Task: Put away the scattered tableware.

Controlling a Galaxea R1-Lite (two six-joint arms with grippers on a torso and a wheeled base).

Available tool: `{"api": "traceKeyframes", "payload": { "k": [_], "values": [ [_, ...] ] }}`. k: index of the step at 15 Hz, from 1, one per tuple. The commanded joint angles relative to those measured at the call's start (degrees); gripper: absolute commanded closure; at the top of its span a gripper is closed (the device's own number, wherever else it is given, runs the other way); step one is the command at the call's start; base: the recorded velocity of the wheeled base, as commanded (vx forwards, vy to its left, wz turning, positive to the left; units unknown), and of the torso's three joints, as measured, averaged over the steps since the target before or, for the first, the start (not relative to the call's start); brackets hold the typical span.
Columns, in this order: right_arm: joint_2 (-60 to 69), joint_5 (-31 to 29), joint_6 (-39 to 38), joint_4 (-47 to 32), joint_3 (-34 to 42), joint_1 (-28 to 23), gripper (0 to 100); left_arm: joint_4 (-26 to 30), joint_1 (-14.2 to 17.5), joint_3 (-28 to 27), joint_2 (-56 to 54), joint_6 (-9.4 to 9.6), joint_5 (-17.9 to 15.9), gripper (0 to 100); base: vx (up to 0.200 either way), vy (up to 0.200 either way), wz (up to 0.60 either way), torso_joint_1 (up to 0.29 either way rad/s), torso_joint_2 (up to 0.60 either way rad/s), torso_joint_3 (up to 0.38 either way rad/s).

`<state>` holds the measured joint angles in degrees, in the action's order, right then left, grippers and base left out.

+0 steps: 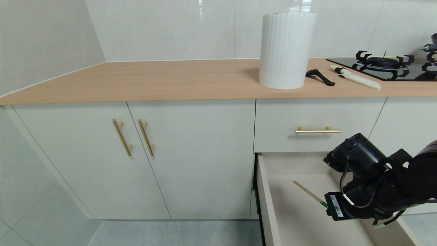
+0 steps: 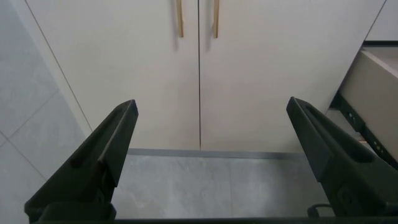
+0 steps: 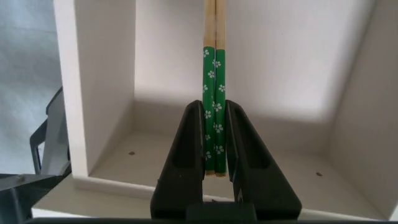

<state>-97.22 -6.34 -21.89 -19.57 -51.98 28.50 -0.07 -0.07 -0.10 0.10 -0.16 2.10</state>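
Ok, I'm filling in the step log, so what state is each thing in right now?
lower drawer: pulled open.
upper drawer: shut.
cupboard doors: both shut.
left gripper: open, empty.
right gripper: shut on the chopsticks.
chopsticks: held over the lower drawer.
knife: lying flat on the counter.
white canister: upright on the counter.

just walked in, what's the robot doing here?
The right end effector is shut on a pair of chopsticks with green flowered ends, pointing them into the open drawer below the countertop. The left end effector is open and empty, facing the closed cabinet doors. A white knife and a black-handled utensil lie on the countertop beside a white ribbed container, not yet put away.
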Motion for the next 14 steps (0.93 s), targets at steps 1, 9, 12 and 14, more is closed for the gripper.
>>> {"api": "traceKeyframes", "payload": {
  "k": [1, 9, 12, 14],
  "values": [
    [-3.7, 0.0, 0.0, 2.2, 0.0, 0.4, 100, 0.0, 0.0, 0.0, 0.0, -0.02, 0.0, 0, 0.000, 0.000, 0.00, 0.000, 0.00, 0.000],
    [-20.5, -0.9, -2.7, 22.3, 3.1, 2.0, 100, 0.0, 0.0, 0.0, 0.1, -0.02, 0.0, 0, 0.000, 0.000, 0.00, 0.000, 0.00, 0.000],
    [-24.1, -1.9, -3.4, 25.5, 2.8, 2.4, 100, 0.0, 0.0, 0.0, 0.0, -0.02, 0.0, 0, 0.000, 0.000, 0.00, 0.000, 0.00, 0.000],
    [-27.9, -4.7, -5.3, 29.1, 2.6, 3.0, 100, 0.0, 0.0, 0.0, 0.0, -0.02, 0.0, 0, 0.000, 0.000, 0.00, 0.000, 0.00, 0.000]
  ]
}}
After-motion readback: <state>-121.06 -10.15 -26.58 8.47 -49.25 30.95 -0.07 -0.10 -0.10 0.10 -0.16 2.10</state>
